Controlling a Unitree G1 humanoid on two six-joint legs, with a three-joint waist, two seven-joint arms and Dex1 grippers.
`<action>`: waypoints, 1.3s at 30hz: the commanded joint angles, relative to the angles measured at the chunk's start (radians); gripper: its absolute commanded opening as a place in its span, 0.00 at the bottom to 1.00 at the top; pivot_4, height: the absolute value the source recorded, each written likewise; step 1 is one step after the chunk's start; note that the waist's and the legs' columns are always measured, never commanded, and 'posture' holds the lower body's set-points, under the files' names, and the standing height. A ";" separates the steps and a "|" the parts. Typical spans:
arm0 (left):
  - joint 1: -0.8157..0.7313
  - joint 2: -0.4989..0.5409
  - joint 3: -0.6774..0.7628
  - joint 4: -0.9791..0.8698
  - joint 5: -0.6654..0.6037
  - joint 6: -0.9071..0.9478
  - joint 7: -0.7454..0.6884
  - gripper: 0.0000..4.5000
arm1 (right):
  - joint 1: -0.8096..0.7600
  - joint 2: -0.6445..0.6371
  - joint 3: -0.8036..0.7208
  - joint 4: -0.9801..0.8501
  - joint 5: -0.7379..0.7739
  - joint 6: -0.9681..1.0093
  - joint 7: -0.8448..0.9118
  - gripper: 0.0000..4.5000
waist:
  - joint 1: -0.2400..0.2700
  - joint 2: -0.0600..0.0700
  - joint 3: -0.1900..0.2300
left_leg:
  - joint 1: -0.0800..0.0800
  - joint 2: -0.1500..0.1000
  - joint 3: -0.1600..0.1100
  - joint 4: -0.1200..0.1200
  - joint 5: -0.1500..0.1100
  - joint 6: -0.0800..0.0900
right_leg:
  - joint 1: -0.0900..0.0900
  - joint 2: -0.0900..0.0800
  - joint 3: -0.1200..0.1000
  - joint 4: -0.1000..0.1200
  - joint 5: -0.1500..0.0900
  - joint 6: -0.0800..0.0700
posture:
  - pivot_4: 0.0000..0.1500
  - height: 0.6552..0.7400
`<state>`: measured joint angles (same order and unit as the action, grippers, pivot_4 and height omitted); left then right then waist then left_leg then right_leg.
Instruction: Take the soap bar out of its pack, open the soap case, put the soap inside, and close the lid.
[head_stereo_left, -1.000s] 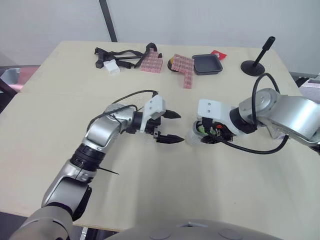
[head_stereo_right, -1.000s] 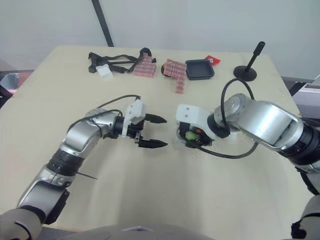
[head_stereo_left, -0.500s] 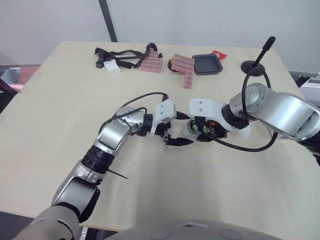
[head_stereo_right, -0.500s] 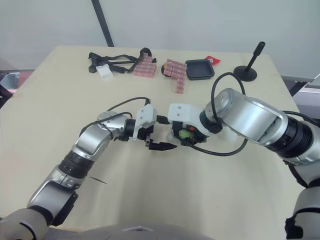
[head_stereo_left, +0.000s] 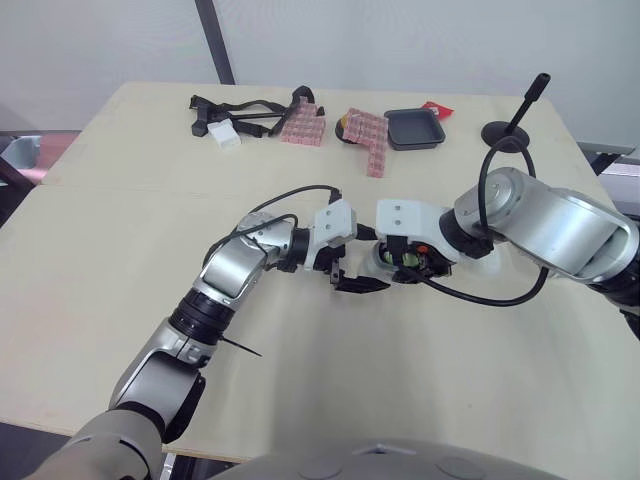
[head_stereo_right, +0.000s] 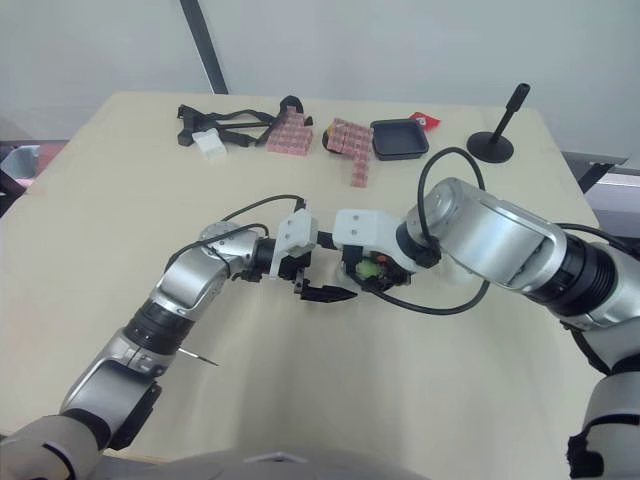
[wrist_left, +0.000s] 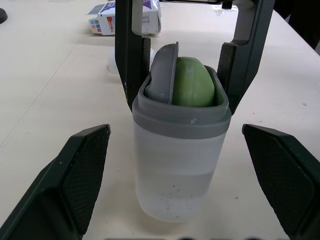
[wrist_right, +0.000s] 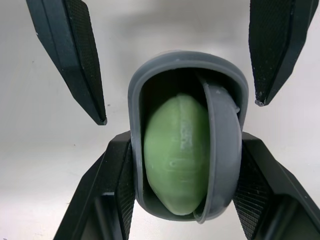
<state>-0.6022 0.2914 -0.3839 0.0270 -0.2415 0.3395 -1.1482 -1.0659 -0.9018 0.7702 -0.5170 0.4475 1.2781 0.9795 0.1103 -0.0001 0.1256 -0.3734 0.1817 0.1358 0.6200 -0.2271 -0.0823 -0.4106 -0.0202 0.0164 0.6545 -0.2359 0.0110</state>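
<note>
**Q:** Head view: where is everything?

**A:** The soap case (head_stereo_left: 386, 258) is at the middle of the table (head_stereo_left: 120, 220), pinched at its sides by the fingers of the right gripper (head_stereo_left: 402, 264). The left gripper (head_stereo_left: 373, 260) faces it from the left. Its fingers are spread, one on the far side of the case and one on the near side.

**Q:** Left wrist view?

**A:** The green soap (wrist_left: 192, 90) stands on end inside the case, its top above the grey rim (wrist_left: 180, 117). The lid (wrist_left: 162, 75) is tilted on edge beside it, so the case is not closed. The left fingers (wrist_left: 85, 175) flank the clear body, apart from it.

**Q:** Right wrist view?

**A:** It looks down into the mouth, where the soap takes most of the opening. The lid stands on edge alongside it.

**Q:** How will it handle?

**A:** The case is probably light, stiff plastic with smooth walls that could slip under a squeeze. The thicker rim band looks the surer hold. The soap is likely firm but slick. The thin lid seems best taken by its raised free edge, then swung flat while the right fingers steady the body.
</note>
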 joint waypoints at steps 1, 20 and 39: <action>-0.025 -0.005 -0.001 -0.006 -0.001 -0.019 -0.007 1.00 | -0.011 0.001 -0.021 -0.009 -0.022 -0.014 0.010 0.46 | 0.000 0.000 0.000 | 0.000 0.000 0.000 0.000 0.000 0.000 | 0.000 0.000 0.000 0.000 0.000 0.000 | 1.00 1.00; -0.038 -0.007 -0.009 0.013 0.001 -0.038 -0.020 0.42 | 0.023 0.011 -0.020 -0.017 -0.068 -0.046 0.027 0.46 | 0.000 0.000 0.000 | 0.000 0.001 0.000 0.002 0.000 0.000 | 0.000 0.000 0.001 0.002 0.000 0.000 | 1.00 1.00; -0.027 -0.013 -0.016 0.016 0.021 -0.066 -0.018 0.42 | 0.035 0.015 -0.027 -0.018 -0.084 -0.062 0.049 0.46 | 0.000 0.000 0.000 | 0.000 0.001 0.000 0.003 0.000 0.000 | 0.000 0.000 0.001 0.003 0.000 0.000 | 1.00 1.00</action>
<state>-0.6190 0.2862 -0.4128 0.0641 -0.2123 0.2965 -1.1716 -1.0285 -0.8864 0.7693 -0.5179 0.3757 1.2259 1.0246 0.1100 0.0000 0.1256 -0.3733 0.1824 0.1357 0.6234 -0.2272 -0.0821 -0.4106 -0.0199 0.0174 0.6576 -0.2359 0.0109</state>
